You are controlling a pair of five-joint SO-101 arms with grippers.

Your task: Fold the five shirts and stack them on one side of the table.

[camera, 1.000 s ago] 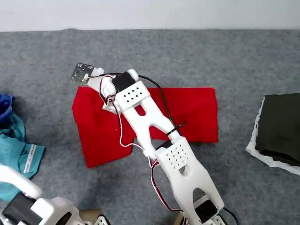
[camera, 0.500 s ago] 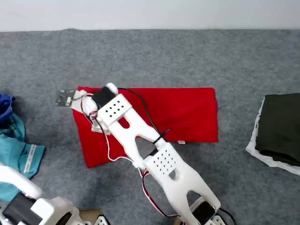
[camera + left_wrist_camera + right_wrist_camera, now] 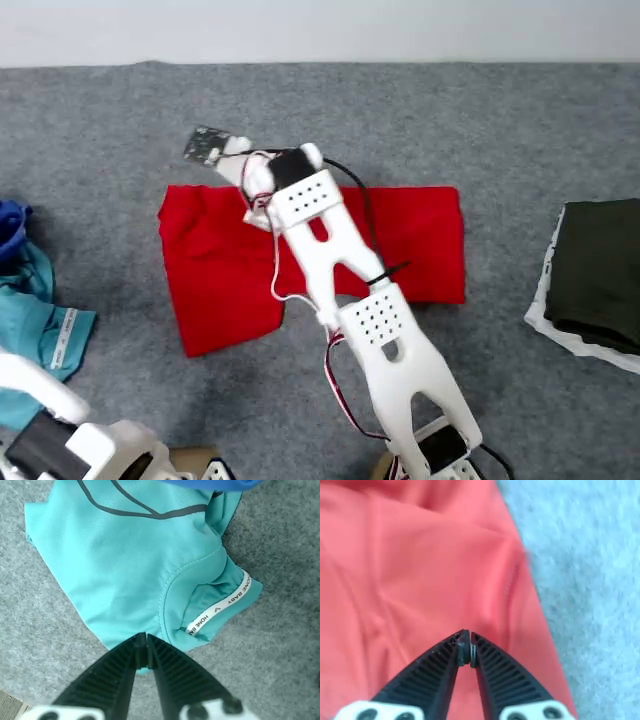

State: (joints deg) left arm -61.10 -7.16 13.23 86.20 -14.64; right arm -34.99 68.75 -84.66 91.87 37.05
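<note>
Red shirt [image 3: 225,275]: lies spread and creased at the middle of the grey bench [image 3: 480,130], partly under the right arm.
Right tool [image 3: 465,650]: jaws closed tip to tip, holding nothing, above the red cloth near its edge.
Left tool [image 3: 146,647]: jaws closed, empty, over the hem of the teal shirt [image 3: 115,560] (neck label showing).
Dark shirt [image 3: 600,270]: folded, resting on a white garment [image 3: 548,300], at the bench's right side.

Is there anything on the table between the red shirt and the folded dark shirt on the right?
Nothing visible does: just bare grey mat lies between the red shirt and the folded dark shirt.
</note>
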